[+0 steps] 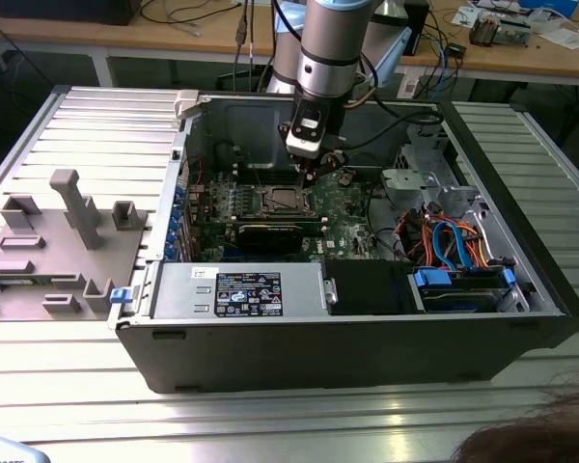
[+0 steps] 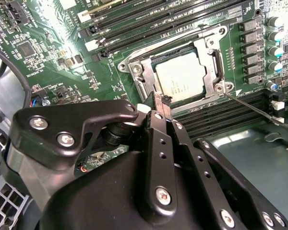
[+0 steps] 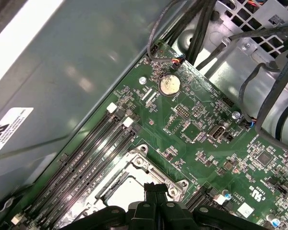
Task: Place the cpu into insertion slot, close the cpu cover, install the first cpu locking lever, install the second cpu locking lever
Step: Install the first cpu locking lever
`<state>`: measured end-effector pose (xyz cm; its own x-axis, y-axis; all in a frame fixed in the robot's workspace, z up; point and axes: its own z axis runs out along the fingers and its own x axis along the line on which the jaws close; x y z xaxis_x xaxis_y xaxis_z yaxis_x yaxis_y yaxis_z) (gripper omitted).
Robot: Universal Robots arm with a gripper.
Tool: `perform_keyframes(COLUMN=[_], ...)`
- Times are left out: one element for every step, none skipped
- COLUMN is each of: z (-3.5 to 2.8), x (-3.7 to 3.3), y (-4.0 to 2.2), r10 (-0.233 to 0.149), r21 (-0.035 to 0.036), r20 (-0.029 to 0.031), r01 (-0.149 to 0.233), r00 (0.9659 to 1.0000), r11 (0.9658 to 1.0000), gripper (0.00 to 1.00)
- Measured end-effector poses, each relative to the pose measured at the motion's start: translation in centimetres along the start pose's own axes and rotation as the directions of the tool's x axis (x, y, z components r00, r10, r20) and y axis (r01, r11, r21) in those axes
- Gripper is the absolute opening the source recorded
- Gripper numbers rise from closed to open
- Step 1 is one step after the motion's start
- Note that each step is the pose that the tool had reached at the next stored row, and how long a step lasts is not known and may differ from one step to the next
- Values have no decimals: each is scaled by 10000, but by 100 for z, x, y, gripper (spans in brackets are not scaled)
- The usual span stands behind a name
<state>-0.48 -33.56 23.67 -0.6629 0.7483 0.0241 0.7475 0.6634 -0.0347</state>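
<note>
The gripper (image 2: 162, 102), its fingers pressed together and empty, stands at the edge of the cover (image 2: 210, 55), which lies over the cpu (image 2: 181, 79). I think it is best to push slowly and not touch the chip.

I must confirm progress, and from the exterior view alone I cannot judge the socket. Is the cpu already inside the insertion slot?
Observer: Yes. In the second wrist view the cpu lies in the insertion slot, silver top up.
Operator: Is the cpu cover down over it?
Observer: It appears so. The cpu cover lies flat as a frame around the chip.
Operator: Do you see any locking lever?
Observer: A thin lever rod runs out from the socket's corner. Whether it is latched, I cannot tell.
</note>
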Motion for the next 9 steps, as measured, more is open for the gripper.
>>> perform_keyframes(z=[0, 0, 0, 0, 0, 0, 0, 0, 0], x=[0, 0, 0, 0, 0, 0, 0, 0, 0], y=[0, 0, 0, 0, 0, 0, 0, 0, 0], r10=[-17, -32, -60, -81, -97, -117, -137, -158, -182], r21=[1, 1, 2, 3, 3, 3, 4, 4, 5], r20=[1, 1, 2, 2, 3, 4, 4, 5, 6], r01=[17, 32, 60, 81, 97, 117, 137, 158, 182], r00=[10000, 10000, 10000, 10000, 10000, 9999, 9999, 9999, 9998], r11=[10000, 10000, 10000, 10000, 10000, 9999, 9999, 9999, 9998], gripper=[11, 11, 11, 11, 11, 11, 11, 11, 11])
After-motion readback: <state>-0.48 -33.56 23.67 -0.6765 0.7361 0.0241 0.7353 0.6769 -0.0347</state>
